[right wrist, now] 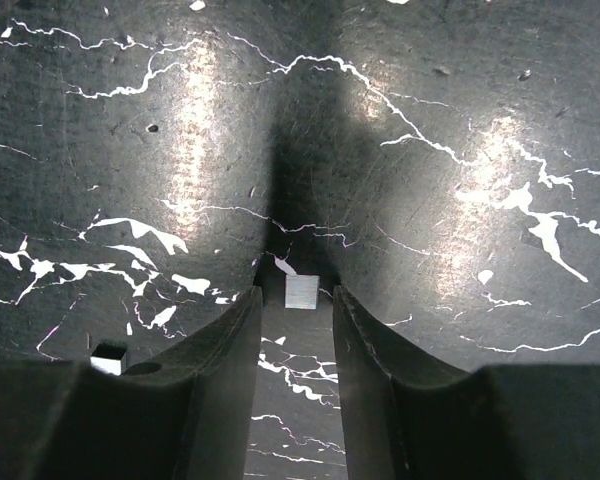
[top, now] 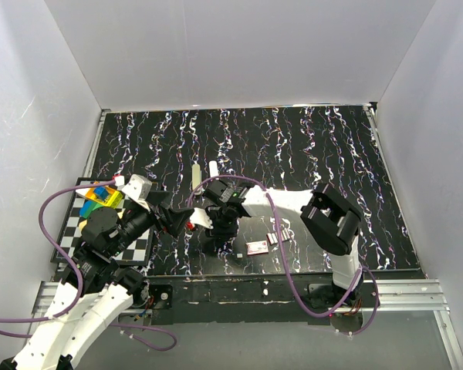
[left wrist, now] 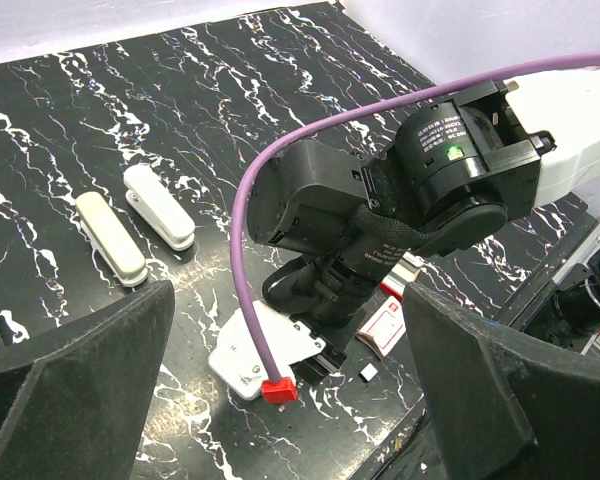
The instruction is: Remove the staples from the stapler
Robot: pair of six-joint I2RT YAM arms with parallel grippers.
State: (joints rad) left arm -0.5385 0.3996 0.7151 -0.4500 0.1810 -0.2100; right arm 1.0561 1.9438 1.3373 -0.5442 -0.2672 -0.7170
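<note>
The label on my right wrist motor (left wrist: 450,140) and the print on the small box (left wrist: 385,325) are too small to read. My right gripper (right wrist: 298,305) points down at the table (right wrist: 130,150), jaws narrowly apart, with a silvery strip of staples (right wrist: 301,291) lying between their tips and touching neither. My left gripper (left wrist: 288,300) is spread wide on nothing, and two staplers lie farther back on the table.
</note>
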